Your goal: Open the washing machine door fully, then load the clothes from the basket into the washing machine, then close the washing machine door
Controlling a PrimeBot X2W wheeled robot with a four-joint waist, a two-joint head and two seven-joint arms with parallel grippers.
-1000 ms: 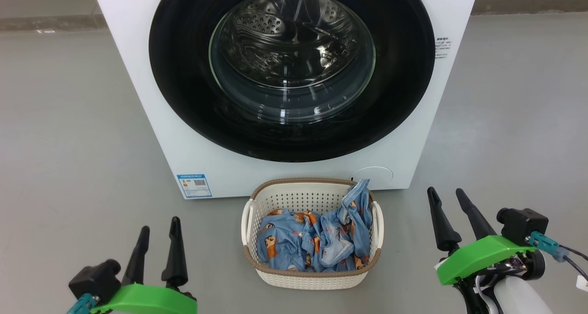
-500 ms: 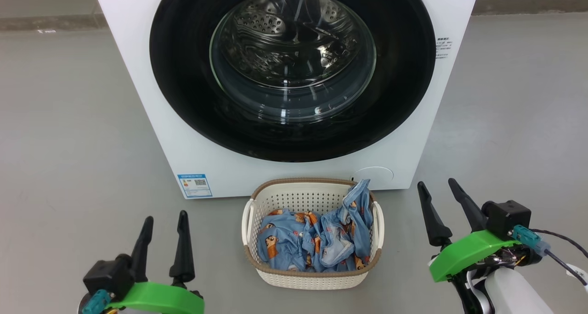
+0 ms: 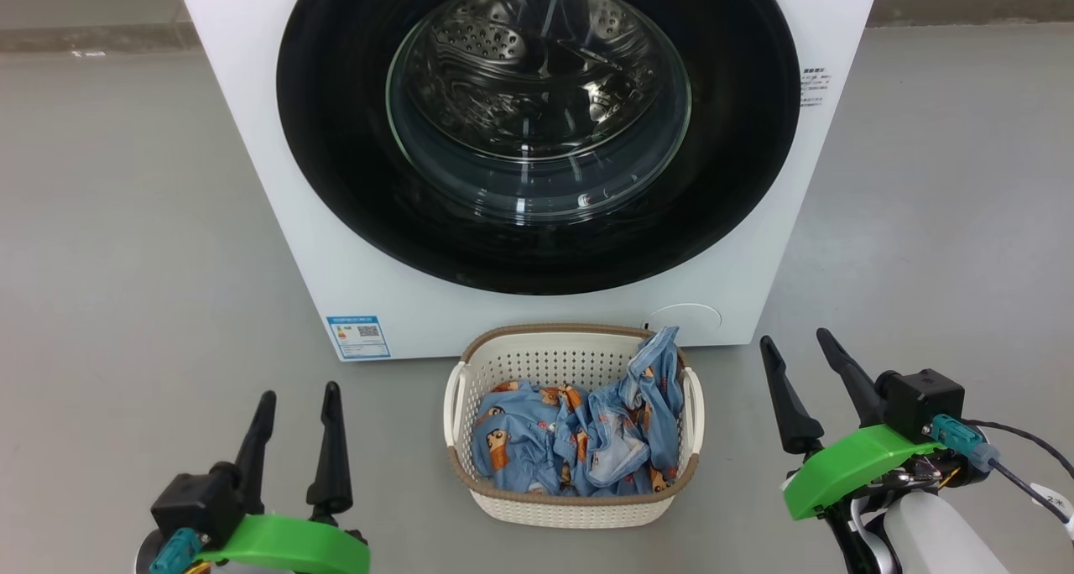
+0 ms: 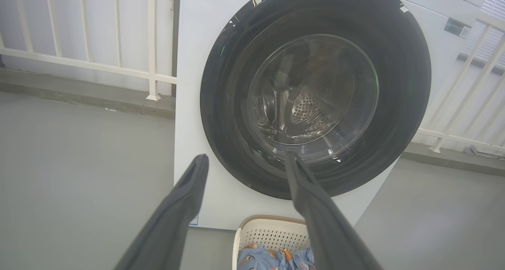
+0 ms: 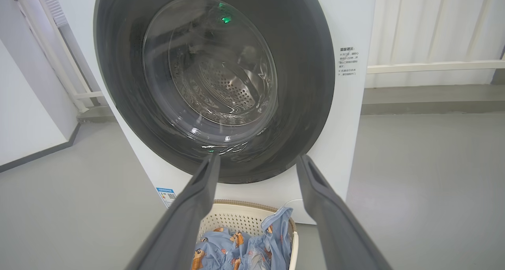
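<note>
The white washing machine [image 3: 268, 188] stands straight ahead on the floor. Its round glossy black door [image 3: 336, 163] is shut flat against the front, the steel drum showing through the glass window. Right before it sits the cream basket [image 3: 579, 507] with the light blue bear-print clothes [image 3: 570, 440] piled inside, one piece draped over the far right rim. My left gripper [image 3: 300, 392] hovers open at the lower left of the basket, holding nothing. My right gripper [image 3: 794, 336] is open and empty to the basket's right. Both wrist views look at the door [image 4: 221, 116] [image 5: 311, 64] from low down.
Grey floor [image 3: 126, 238] spreads on both sides of the machine. White railings [image 4: 118, 70] and a wall stand behind it. A blue label [image 3: 357, 336] sits low on the machine's front left, a round white cover [image 3: 684, 318] low on the right.
The left gripper has risen a little and shifted right. The right gripper has moved slightly toward the left. The head view has shifted a touch; door and basket stay put.
</note>
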